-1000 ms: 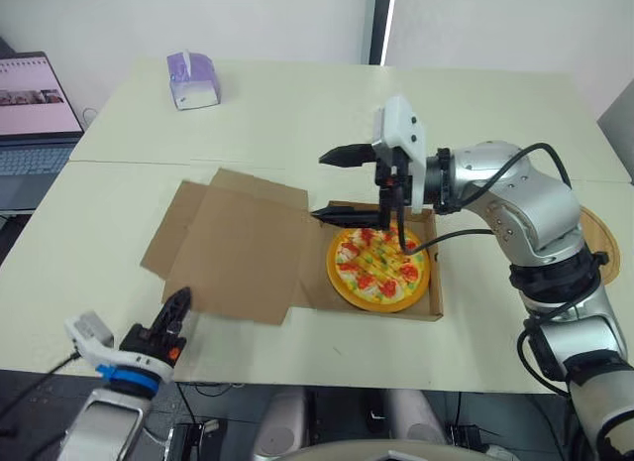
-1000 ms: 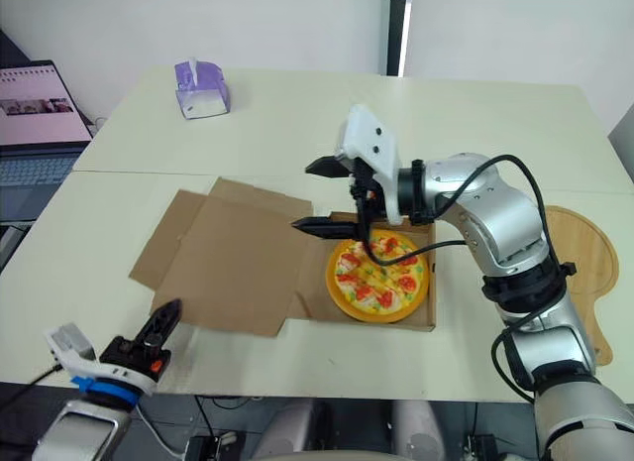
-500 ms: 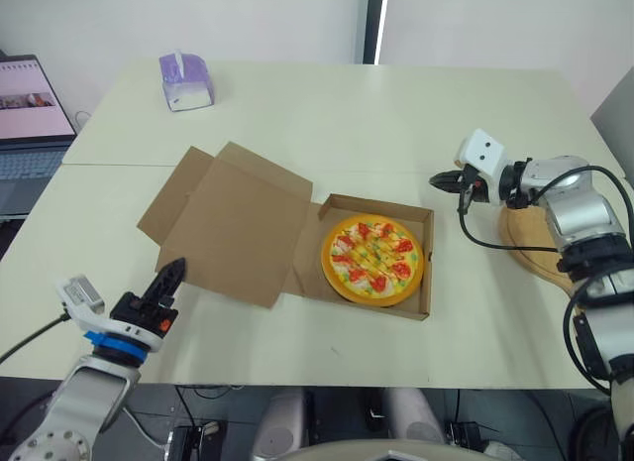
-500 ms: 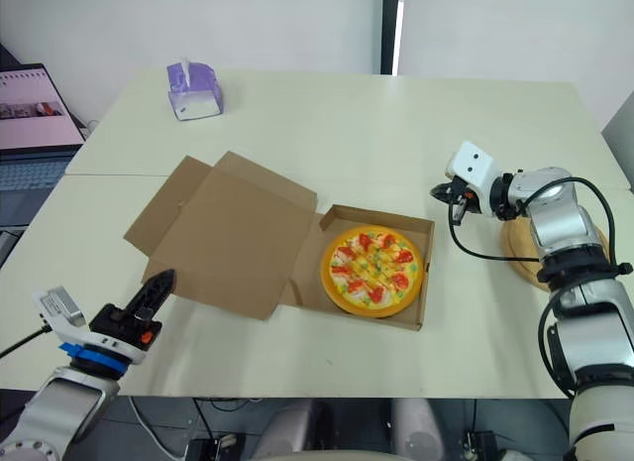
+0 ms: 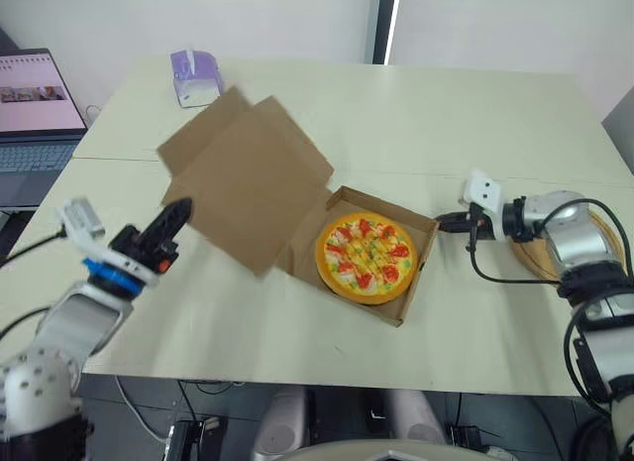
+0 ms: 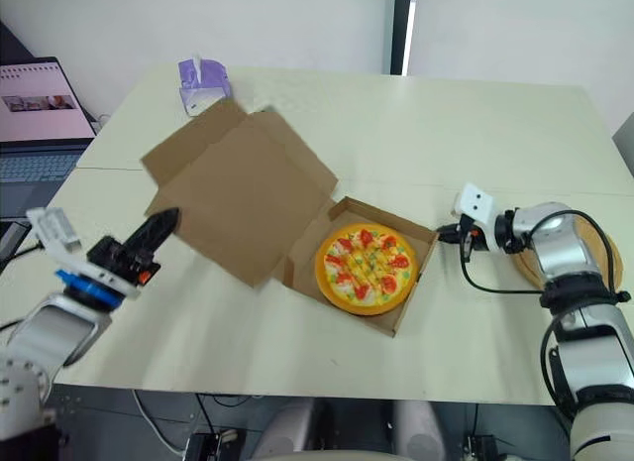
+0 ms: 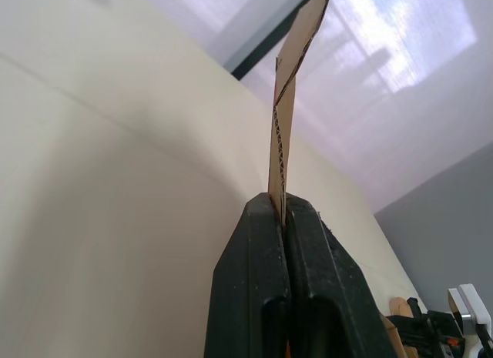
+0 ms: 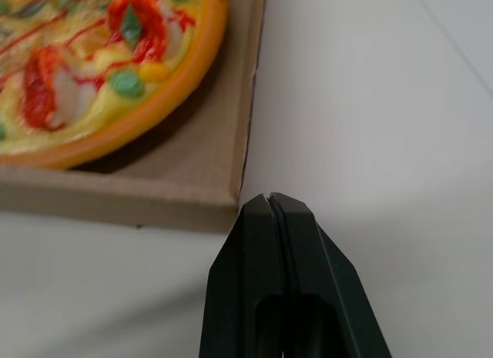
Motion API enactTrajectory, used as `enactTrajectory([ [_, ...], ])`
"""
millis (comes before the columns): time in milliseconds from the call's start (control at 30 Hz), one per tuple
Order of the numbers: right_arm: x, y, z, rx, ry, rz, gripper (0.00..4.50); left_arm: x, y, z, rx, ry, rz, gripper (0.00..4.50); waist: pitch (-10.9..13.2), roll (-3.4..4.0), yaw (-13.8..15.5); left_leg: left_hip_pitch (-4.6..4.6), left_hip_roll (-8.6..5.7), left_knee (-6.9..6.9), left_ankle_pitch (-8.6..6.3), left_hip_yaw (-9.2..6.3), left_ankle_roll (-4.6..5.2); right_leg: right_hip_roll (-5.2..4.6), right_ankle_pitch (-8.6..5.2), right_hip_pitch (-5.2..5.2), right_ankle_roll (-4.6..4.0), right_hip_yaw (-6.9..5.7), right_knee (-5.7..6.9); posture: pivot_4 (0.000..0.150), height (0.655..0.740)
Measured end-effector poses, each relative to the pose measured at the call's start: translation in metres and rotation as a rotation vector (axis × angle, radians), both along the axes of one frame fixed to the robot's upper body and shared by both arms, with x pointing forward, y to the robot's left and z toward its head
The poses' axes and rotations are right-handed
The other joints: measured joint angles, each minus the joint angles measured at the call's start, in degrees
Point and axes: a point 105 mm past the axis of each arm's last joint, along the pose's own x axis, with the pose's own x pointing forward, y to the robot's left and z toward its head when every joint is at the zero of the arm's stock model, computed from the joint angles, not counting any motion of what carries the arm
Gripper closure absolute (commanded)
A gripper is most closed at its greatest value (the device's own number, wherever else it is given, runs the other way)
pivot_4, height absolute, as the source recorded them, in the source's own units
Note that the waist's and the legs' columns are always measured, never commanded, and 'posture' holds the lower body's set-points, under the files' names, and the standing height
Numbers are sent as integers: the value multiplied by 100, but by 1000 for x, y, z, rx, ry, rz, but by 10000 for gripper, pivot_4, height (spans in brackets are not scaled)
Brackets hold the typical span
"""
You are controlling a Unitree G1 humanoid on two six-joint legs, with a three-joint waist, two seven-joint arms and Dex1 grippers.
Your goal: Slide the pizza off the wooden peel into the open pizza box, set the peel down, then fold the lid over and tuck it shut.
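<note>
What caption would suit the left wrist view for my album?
The left gripper pinches the cardboard lid by its edge, raised over the table.

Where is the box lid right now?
In the head views the lid is tilted up off the table on the robot's left of the pizza, its outer edge pinched in the left claw.

Pizza (image 5: 365,259) inside box (image 5: 420,268), lid (image 5: 248,173) half upright

The pizza box (image 5: 418,273) and its lid (image 5: 248,173) are made of matt brown cardboard — corrugated at the edge; the pizza (image 5: 367,258) inside the box is glossy, plastic-looking.
</note>
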Motion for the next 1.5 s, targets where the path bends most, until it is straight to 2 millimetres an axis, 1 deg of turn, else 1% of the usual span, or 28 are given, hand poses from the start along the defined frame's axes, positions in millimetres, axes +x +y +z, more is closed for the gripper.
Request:
enactTrajectory([
  [100, -14, -5, -1, -3, 21, -10, 44877, 22, -15, 13, 42, -33, -65, 45000, 1, -2, -2, -1, 0, 0, 1, -4, -3, 0, 0, 0, 0, -4, 1, 1500, 7400],
  [167, -25, -3, -2, 9, 40, -9, 44877, 36, -26, 24, 80, -65, -115, 45000, 1, -2, 2, 0, -1, 0, 3, -4, -6, 1, 0, 0, 0, -4, 3, 1500, 7400],
  [367, -50, 17, -1, 60, 65, 10, 44877, 78, -48, 43, 248, -144, -217, 45000, 2, -4, -37, 0, -3, 0, 9, -4, -16, 1, 0, -2, 1, -4, 4, 1500, 7400],
  [400, -53, 20, 0, 68, 66, 13, 44877, 81, -50, 46, 260, -155, -227, 45000, 2, -4, -49, -1, -3, -1, 9, -4, -17, 2, 0, -3, 1, -4, 3, 1500, 7400],
  [500, -64, 30, -2, 92, 81, 19, 44877, 100, -66, 55, 305, -200, -272, 45000, 4, -7, -48, -2, -4, 0, 11, -9, -20, 1, 1, -3, 1, -8, 3, 1500, 7400],
  [633, -84, 50, -5, 131, 117, 62, 44877, 116, -88, 64, 351, -259, -332, 45000, 7, -12, -48, -8, -4, 0, 11, -9, -21, 0, 1, -7, 3, -8, 1, 1500, 7400],
  [700, -90, 57, -5, 151, 129, 70, 44877, 120, -94, 65, 368, -276, -352, 45000, 8, -13, -74, -7, -4, 0, 10, -3, -22, 0, 1, -11, 4, -3, 2, 1500, 7400],
  [767, -90, 57, -6, 151, 123, 58, 44877, 121, -100, 64, 378, -292, -374, 45000, 8, -14, -82, -6, -3, 0, 11, -3, -23, 0, 1, -11, 4, -3, 4, 1500, 7400],
  [833, -86, 55, -5, 145, 101, 32, 44877, 123, -103, 63, 393, -304, -386, 45000, 8, -14, -74, -5, -4, 0, 12, -5, -25, 0, 1, -10, 5, -4, 5, 1500, 7400],
  [867, -81, 52, -5, 142, 80, 9, 44877, 123, -103, 63, 403, -308, -387, 45000, 8, -14, -70, -6, -4, 0, 12, -5, -26, 0, 2, -10, 5, -4, 5, 1500, 7400],
  [900, -70, 49, 0, 153, 40, -36, 44877, 124, -102, 62, 415, -314, -381, 45000, 9, -15, -73, -4, -4, 2, 12, -1, -26, 0, 3, -10, 8, -1, 5, 1500, 7400],
  [933, -57, 44, 8, 177, -12, -90, 44877, 125, -102, 62, 418, -317, -379, 45000, 9, -15, -76, -4, -6, 2, 13, 4, -27, -2, 5, -11, 10, 3, 5, 1500, 7400],
  [967, -41, 38, 25, 219, -95, -158, 41234, 126, -102, 61, 423, -321, -373, 45000, 9, -15, -76, -5, -8, 2, 14, 5, -29, -3, 6, -14, 11, 6, 6, 1500, 7400],
  [1000, -31, 34, 41, 244, -164, -194, 39314, 127, -102, 61, 428, -324, -369, 45000, 9, -16, -69, -6, -8, 2, 15, 1, -29, -3, 7, -14, 11, 3, 7, 1500, 7400],
  [1067, -21, 32, 67, 309, -264, -236, 32535, 128, -101, 61, 435, -330, -355, 45000, 9, -16, -66, -8, -5, -2, 14, -9, -29, -1, 6, -15, 10, -5, 5, 1500, 7400],
  [1100, -18, 32, 76, 347, -295, -256, 28950, 129, -100, 61, 436, -331, -351, 45000, 9, -16, -66, -12, -5, -3, 14, -9, -29, -1, 6, -19, 10, -5, 6, 1500, 7400],
  [1200, -4, 33, 91, 440, -359, -329, 18186, 129, -101, 61, 447, -334, -349, 45000, 9, -16, -69, -44, -11, 3, 14, -1, -28, -7, 9, -48, 11, 0, 11, 1500, 7400],
  [1267, 5, 29, 100, 476, -409, -377, 11094, 128, -101, 63, 448, -341, -350, 45000, 8, -15, -70, -80, -14, 16, 15, 4, -27, -10, 14, -85, 14, 3, 20, 1500, 7400],
  [1367, 14, 23, 112, 503, -452, -414, 189, 128, -100, 63, 447, -343, -344, 45000, 8, -15, -75, -86, -13, 16, 16, 4, -27, -10, 17, -91, 12, 0, 19, 1500, 7400],
  [1500, 24, 25, 123, 531, -446, -404, 189, 127, -101, 62, 454, -347, -355, 45000, 8, -15, -88, -86, -13, 16, 16, 6, -25, -9, 17, -90, 12, 1, 19, 1500, 7400],
])
